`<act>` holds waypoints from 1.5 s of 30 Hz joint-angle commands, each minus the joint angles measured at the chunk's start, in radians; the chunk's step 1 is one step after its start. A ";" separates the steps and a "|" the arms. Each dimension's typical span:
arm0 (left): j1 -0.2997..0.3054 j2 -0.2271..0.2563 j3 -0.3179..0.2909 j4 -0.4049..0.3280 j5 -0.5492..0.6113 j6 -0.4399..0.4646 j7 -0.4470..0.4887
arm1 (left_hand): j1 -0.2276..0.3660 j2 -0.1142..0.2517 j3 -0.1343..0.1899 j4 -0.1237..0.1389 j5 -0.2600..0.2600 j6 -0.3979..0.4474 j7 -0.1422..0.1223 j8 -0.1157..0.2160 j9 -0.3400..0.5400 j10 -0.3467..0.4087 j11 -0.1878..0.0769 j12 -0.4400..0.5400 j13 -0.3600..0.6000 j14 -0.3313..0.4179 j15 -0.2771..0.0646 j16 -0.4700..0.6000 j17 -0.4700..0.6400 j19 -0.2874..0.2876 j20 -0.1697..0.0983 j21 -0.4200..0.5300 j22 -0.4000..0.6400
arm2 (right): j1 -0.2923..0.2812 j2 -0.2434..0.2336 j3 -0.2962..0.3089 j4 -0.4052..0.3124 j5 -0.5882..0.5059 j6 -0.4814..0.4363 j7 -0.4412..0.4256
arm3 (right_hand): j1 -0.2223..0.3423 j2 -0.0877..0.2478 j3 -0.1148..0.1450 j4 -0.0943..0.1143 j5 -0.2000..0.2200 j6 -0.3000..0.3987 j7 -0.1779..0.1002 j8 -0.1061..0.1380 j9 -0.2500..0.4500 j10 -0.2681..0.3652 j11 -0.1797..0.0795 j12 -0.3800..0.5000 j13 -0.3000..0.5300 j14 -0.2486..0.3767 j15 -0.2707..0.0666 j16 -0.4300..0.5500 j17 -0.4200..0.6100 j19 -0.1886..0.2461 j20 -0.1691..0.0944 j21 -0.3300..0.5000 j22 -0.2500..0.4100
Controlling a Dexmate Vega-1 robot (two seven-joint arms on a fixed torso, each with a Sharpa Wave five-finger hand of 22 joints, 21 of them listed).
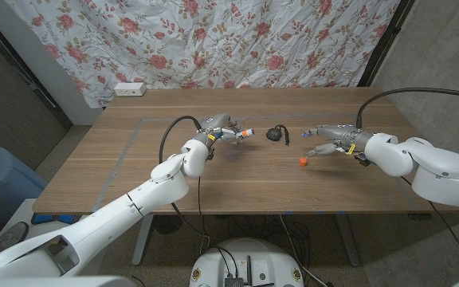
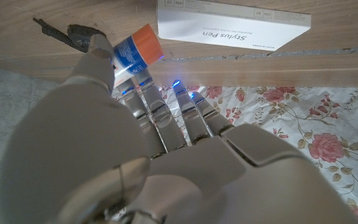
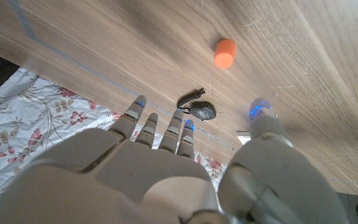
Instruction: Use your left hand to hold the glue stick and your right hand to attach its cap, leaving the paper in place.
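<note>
- Nearest you, both arms come up from the lower corners of the head view and reach out over the wooden bench.
- The small orange cap lies alone on the bench, right of centre; in the right wrist view it stands upright on bare wood.
- Your right robot hand hangs over the bench just beyond and to the right of that cap, not touching it. Its fingers are spread and it holds nothing; the right wrist view shows the fingers fanned apart with the thumb off to one side.
- Your left robot hand is raised above the bench left of centre and grips the glue stick, whose white end points toward the right robot hand. In the left wrist view the thumb and a finger pinch the blue-and-white tube just behind its orange end, while the other fingers stay fairly straight.
- Between the two hands, a little farther back, a small dark object with a strap lies on the bench; you can see it past both hands in the wrist views too.
- The left wrist view shows a white printed box lying on the wood.
- The same white box sits at the far left corner.
- A floral curtain hangs behind the bench.
</note>
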 commanded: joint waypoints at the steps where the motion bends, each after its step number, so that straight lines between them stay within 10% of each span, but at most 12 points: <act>1: -0.002 -0.008 0.002 0.016 -0.034 -0.009 0.030 | -0.003 0.039 0.002 0.003 0.004 0.056 -0.005 0.004 0.008 0.055 -0.053 0.007 0.008 -0.004 -0.156 0.000 0.003 -0.006 -0.007 -0.001 0.003 | 0.062 0.034 -0.079 0.014 -0.090 0.012 0.068 | 0.016 -0.012 0.009 0.005 0.000 0.022 0.000 0.011 0.003 0.023 -0.008 0.004 0.001 0.020 -0.001 0.011 0.002 0.025 -0.006 0.007 0.004; 45: -0.049 0.018 0.021 0.061 -0.057 -0.076 -0.014 | -0.003 0.050 0.000 0.001 0.005 0.057 -0.005 -0.003 0.009 0.050 -0.053 0.005 0.008 -0.009 -0.157 -0.001 0.003 -0.008 -0.009 0.002 0.003 | 0.124 0.159 -0.179 0.148 -0.314 0.106 0.144 | 0.154 -0.027 0.037 0.001 -0.028 0.100 -0.032 0.028 0.004 0.099 -0.038 -0.001 -0.002 0.105 -0.041 0.030 -0.001 0.095 -0.024 0.006 0.004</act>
